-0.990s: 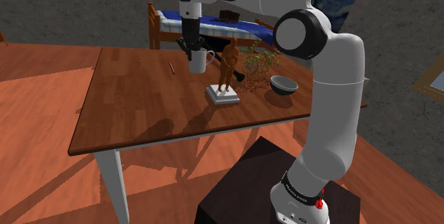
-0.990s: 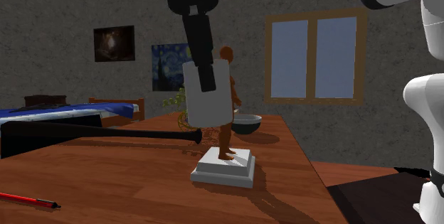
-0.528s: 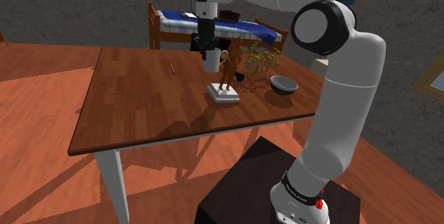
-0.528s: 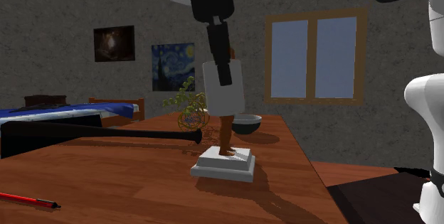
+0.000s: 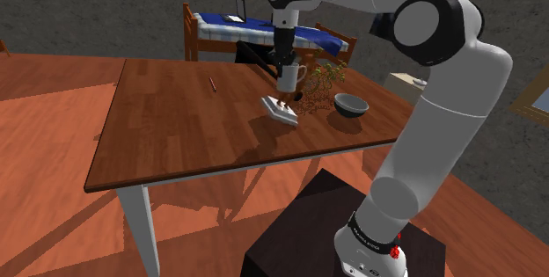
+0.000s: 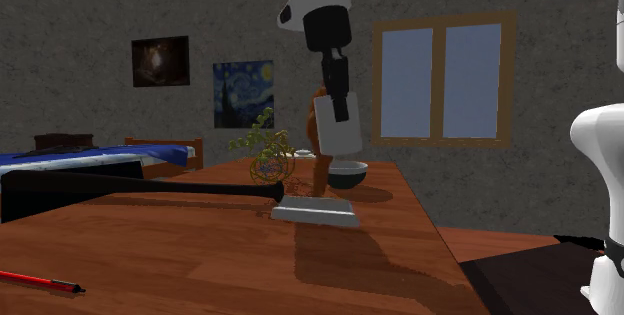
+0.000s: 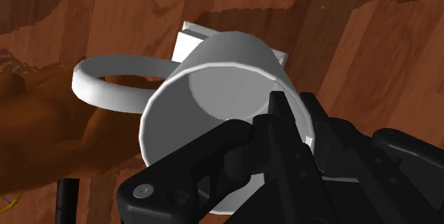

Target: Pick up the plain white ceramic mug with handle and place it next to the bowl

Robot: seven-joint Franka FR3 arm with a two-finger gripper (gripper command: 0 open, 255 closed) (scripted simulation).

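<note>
You can count one white mug (image 5: 289,76); one bowl (image 5: 351,104); one brown figurine (image 6: 320,175) (on a white base (image 6: 317,210)); one small plant (image 5: 321,75); one red pen (image 5: 212,84); one black bat (image 6: 150,191); one table (image 5: 176,126); one window (image 6: 445,81); two wall paintings, a dark one (image 6: 160,61) and a starry one (image 6: 243,93).

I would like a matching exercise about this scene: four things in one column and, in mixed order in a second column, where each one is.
1. mug
2. bowl
3. red pen
4. bed

A. lies on the table, at the shoulder view's left of the mug
B. stands beyond the table, with a blue cover
C. is clasped in the pincer, above the table
D. rests on the table, at the shoulder view's right of the mug

Pairs: 1-C, 2-D, 3-A, 4-B.
</note>
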